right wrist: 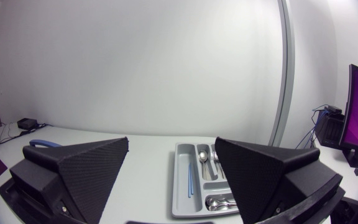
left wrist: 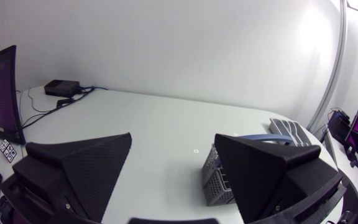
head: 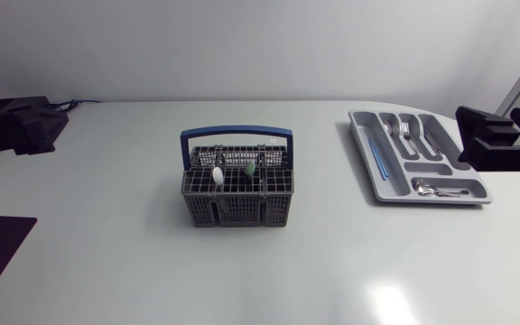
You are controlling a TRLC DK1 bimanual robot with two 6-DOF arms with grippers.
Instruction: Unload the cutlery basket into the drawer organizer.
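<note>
A white desk [head: 106, 244] seen from above. A grey cutlery basket [head: 237, 206] with a blue carrying handle [head: 236, 133] stands at its middle. A white-handled piece [head: 218, 175] and a green-handled piece [head: 252, 168] stick up from it, side by side. The drawer organizer [head: 366, 149] lies well apart, near the right arm [head: 499, 144], holding forks [head: 406, 131], spoons [head: 436, 190] and a thin blue item [head: 377, 161]. The left arm [head: 21, 126] sits at the opposite edge. Both arms' jaws are spread wide, with nothing between them. Unloading looks unfinished. The next grasp should come from straight above one handle, pinch it, then lift vertically — clear of the grid and carrying handle — before crossing to the organizer.
</note>
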